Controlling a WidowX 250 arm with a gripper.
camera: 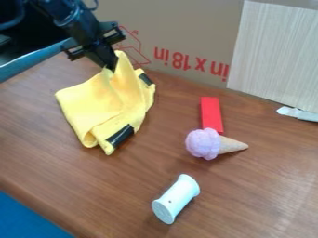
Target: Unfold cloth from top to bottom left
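Yellow cloth (99, 104) lies bunched and partly folded on the left of a brown wooden table (43, 148), toward the far side. We see its far part drawn up into a peak, and the black gripper (112, 66), which hangs down from the far left, is closed on that peak. The rest of the cloth slopes down to the table, spreading left and near. Two black patches mark it: one (120, 135) at the near right corner, another (145, 79) on the far right edge.

Right of the cloth, we find a toy ice cream (203, 143) on its side, pink scoop to the left, cone pointing right. A flat red block (211, 114) lies just beyond it. Nearer to us, a white spool (175, 199) lies on its side at a slant. At the far right is a pale, slender object (298, 113). Along the far edge stand a cardboard sheet (186, 28) with red print and, to its right, a pale streaked panel (279, 56).
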